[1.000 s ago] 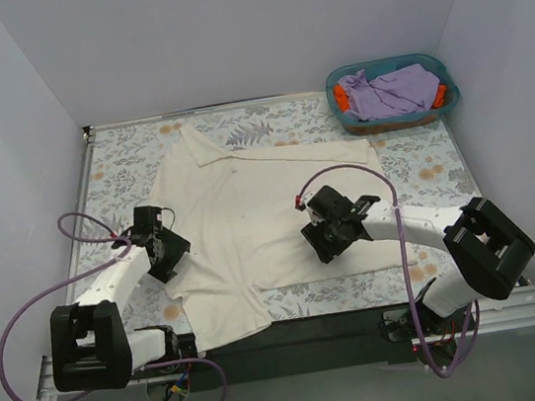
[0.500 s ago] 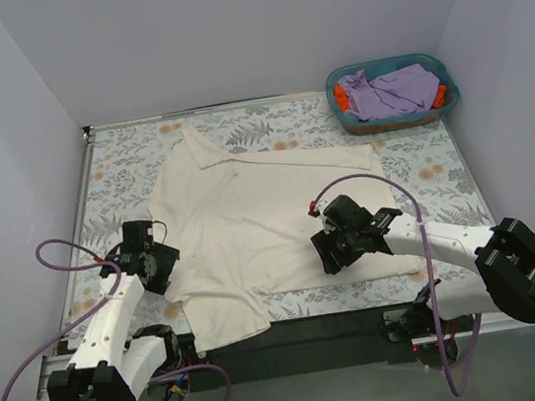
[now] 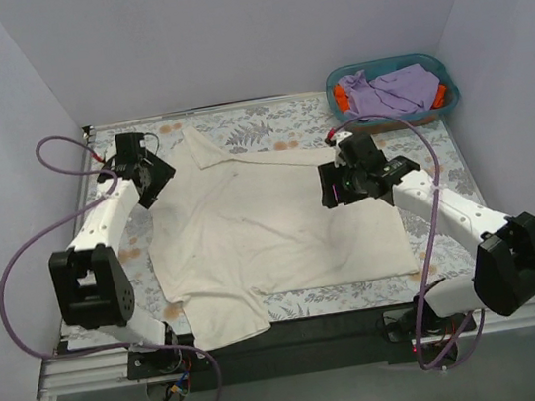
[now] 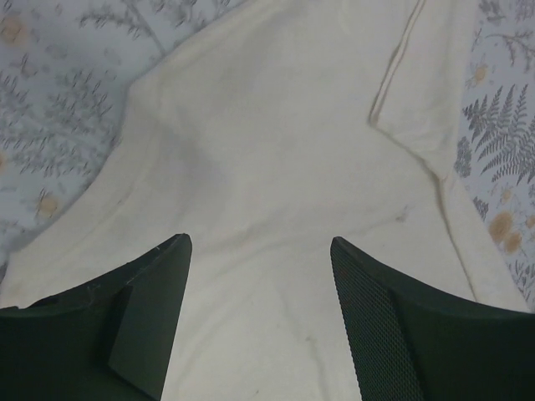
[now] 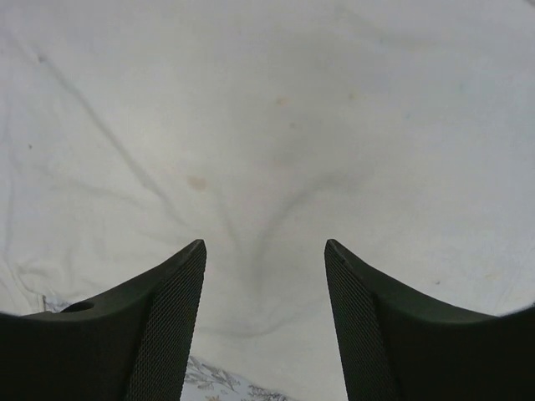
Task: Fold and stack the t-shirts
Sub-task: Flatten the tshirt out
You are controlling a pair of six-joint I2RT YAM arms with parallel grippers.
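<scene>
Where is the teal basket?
In the top view, the teal basket sits at the table's far right corner, beyond the right gripper, holding purple garment and orange garment.

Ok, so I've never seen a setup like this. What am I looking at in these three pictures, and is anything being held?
Two robot arms are bolted at the near edge of a flower-patterned table. One picture looks down from above; the other two come from wrist cameras, looking past dark fingers. A cream t-shirt lies spread out; a teal basket in the far right corner holds a purple garment and an orange garment. The left gripper and right gripper hang open over the shirt, holding nothing.
</scene>
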